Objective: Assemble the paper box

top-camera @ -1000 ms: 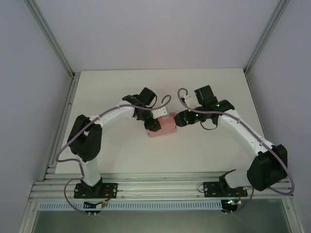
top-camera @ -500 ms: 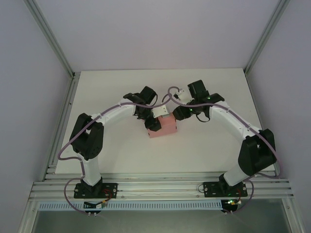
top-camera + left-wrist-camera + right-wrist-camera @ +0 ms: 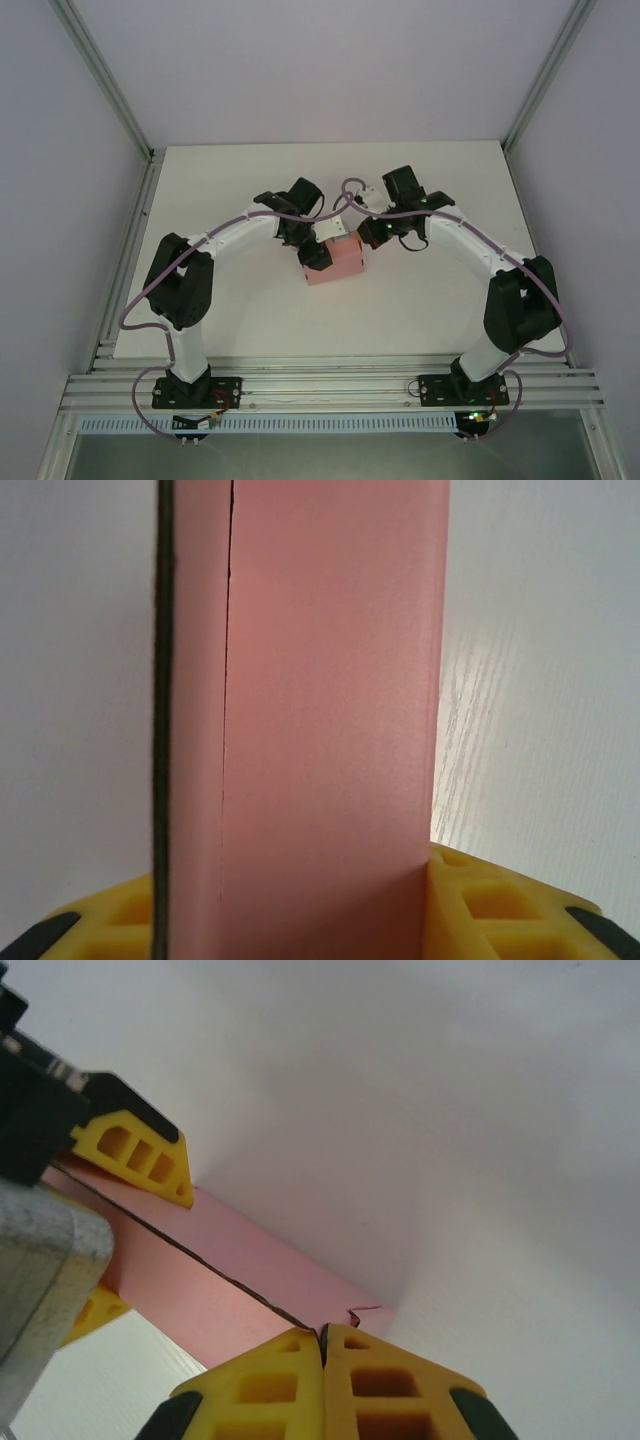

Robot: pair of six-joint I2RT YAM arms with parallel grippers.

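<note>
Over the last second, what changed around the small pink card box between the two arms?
The right gripper swung from the right side of the pink card box to its far right corner, its elbow folding inward. The left gripper kept clamping the box, which stayed put.

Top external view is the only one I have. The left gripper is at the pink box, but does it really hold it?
Observer: Yes. In the left wrist view the paper box stands between the yellow fingers of the left gripper, one on each side.
Operator: And the right gripper, is it open?
Observer: No. In the right wrist view the right gripper has its fingertips pressed together, right at the edge of the box.
Operator: Is the box closed all the way?
Observer: It seems not quite. A dark seam runs along the box, and a small tab shows just beside the right fingertips.
</note>
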